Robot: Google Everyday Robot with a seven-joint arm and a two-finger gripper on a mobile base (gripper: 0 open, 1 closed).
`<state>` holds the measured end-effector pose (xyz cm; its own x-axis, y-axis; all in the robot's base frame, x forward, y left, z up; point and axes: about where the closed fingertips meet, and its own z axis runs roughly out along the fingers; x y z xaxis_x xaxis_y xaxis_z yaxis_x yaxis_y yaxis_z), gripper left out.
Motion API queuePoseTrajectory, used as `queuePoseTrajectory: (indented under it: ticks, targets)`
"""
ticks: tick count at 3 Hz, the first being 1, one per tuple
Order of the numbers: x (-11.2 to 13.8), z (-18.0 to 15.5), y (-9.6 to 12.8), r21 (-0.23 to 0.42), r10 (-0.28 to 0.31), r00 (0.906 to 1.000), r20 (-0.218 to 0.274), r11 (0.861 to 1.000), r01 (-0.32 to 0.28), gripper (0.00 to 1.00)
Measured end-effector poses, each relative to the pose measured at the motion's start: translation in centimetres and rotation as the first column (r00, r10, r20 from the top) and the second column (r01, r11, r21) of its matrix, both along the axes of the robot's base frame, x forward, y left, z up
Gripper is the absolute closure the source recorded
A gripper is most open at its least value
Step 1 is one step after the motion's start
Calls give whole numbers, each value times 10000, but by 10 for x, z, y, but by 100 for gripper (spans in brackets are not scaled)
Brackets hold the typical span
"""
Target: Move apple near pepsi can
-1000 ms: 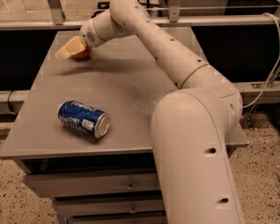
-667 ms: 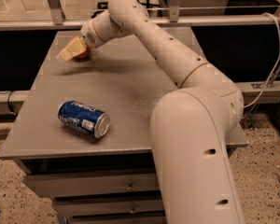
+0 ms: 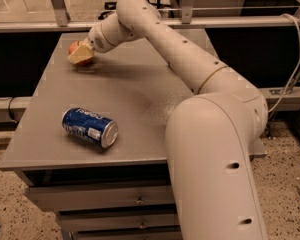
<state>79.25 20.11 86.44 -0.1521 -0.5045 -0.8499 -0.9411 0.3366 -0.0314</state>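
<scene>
Camera view looks down on a flat grey metal table (image 3: 132,91) with the robot's cream-coloured arm (image 3: 175,49) reaching across it. At the far left corner of the tabletop sits the small round red-orange apple (image 3: 73,47), only a sliver of it visible. The pale tan gripper (image 3: 82,55) lies right against it on its right side and covers most of the fruit. How wide the gripper stands, and whether it has hold of the apple, cannot be told from this angle. Nearer the front left edge lies the blue aluminium pepsi can (image 3: 90,127) on its side, its silver end turned towards the front right. It is well apart from the apple, with bare tabletop between them. Below the front edge are grey metal drawers (image 3: 105,199) with small handles. Further right the arm runs back from the gripper to a bulky cream column that fills the lower right. At the far right a white cable (image 3: 295,59) hangs over speckled flooring (image 3: 285,174).
</scene>
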Motion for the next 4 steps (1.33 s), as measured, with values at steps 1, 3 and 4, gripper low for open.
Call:
queuePoseTrajectory:
  ticks: [1,3,4]
  targets:
    - [0,2,-8,1,-72,9998,186,10000,72,72]
    - [-85,106,-100,-719,343,9897,1388,9971,-245,100]
    - [-88,106,-100,-733,388,9899,1362,9969,-290,100]
